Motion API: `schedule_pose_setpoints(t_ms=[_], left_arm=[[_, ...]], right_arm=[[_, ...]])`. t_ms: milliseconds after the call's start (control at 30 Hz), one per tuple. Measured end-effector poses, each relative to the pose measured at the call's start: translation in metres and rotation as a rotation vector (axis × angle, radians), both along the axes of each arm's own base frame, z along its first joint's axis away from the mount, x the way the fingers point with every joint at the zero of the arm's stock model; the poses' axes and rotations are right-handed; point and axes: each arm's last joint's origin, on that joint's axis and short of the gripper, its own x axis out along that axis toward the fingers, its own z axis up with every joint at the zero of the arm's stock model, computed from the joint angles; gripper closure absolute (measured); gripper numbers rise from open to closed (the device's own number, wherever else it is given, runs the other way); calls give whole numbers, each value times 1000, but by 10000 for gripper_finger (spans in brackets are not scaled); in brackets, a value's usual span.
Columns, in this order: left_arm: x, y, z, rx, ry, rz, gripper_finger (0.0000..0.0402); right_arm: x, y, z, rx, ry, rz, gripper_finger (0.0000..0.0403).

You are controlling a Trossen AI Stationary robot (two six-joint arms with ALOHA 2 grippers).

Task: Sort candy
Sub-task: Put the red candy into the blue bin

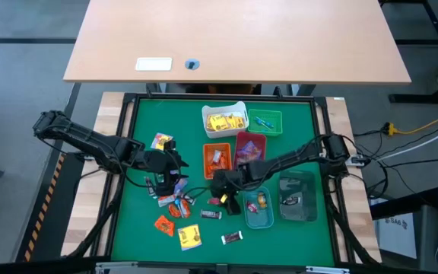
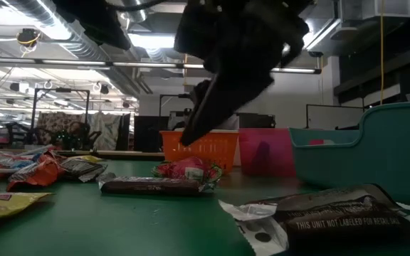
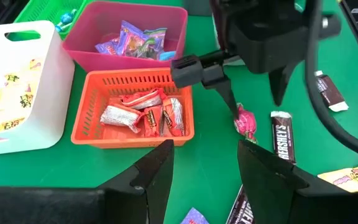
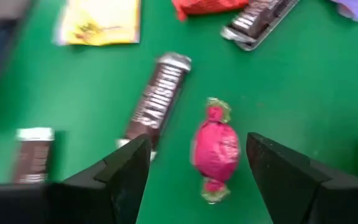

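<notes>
My right gripper (image 4: 194,165) hangs with jaws spread astride the pink wrapped candy (image 4: 215,149), positioned to pinch it.

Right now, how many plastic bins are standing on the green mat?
6: white bin and green bin at the far edge, orange bin and pink bin in the middle, teal bin and clear bin at the near right. None seems hidden.

White (image 1: 224,119), green (image 1: 265,122), orange (image 1: 217,158), red (image 1: 250,146), teal and clear bins (image 1: 298,196) are sitting clustered on the green table (image 1: 139,221); a bare wooden desk (image 1: 238,38) is standing beyond.
</notes>
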Motion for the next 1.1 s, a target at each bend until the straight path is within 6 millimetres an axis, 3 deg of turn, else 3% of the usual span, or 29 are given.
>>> schedule_pose_setpoints(t_ms=[367,933,1100], left_arm=[[1,0,1,-2,-10,1,236],[1,0,1,-3,-12,1,236],[1,0,1,-3,-13,1,236]], right_arm=[[0,10,-19,-97,30,-22,145],[2,7,-35,-157,57,-58,146],[2,7,-35,-153,59,-55,167]])
